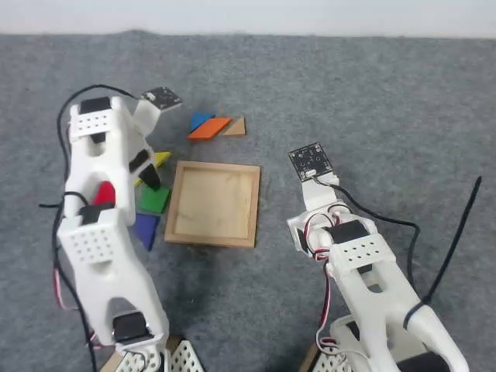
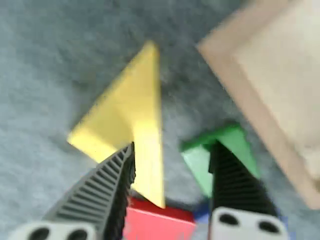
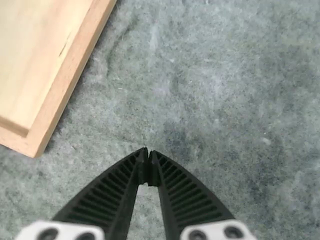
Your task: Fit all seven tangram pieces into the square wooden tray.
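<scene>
The square wooden tray lies bare on the grey carpet, and its corner also appears in the left wrist view as the tray. My left gripper is open, low over the carpet. One finger rests at the edge of the yellow triangle and the other over the green piece. From above, the left gripper sits between the yellow triangle and the green square. My right gripper is shut and holds nothing, over carpet beside the tray's corner.
A red piece and a dark blue piece lie left of the tray, partly under the left arm. Behind the tray lie a blue triangle, an orange parallelogram and a tan triangle. Open carpet stretches to the right.
</scene>
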{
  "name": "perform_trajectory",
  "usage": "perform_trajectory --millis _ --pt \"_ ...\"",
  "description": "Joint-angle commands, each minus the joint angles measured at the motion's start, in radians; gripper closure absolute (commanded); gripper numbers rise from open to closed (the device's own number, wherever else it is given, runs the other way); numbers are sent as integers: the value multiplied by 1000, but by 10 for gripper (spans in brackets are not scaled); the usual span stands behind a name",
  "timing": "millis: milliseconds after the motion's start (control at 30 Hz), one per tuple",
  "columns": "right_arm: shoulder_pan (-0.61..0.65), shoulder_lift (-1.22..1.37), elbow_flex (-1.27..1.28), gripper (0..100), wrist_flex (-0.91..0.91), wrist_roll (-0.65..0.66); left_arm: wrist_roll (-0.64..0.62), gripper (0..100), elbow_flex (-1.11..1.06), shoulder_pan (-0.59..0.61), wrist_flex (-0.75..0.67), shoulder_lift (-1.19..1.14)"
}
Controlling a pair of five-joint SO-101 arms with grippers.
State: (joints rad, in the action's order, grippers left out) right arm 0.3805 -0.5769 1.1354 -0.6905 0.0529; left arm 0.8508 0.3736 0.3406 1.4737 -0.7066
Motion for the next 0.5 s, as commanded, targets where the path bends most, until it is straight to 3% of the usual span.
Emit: perform_trajectory --millis 0,100,200,467 --pt "-19 -1 -12 990 19 14 94 754 400 28 152 -184" --pt "-19 -1 -12 990 19 14 117 754 710 37 275 -334" --pt "-19 -1 -12 990 19 14 120 753 894 49 284 -456" --pt "-16 -1 -12 990 19 14 153 667 918 55 282 -560"
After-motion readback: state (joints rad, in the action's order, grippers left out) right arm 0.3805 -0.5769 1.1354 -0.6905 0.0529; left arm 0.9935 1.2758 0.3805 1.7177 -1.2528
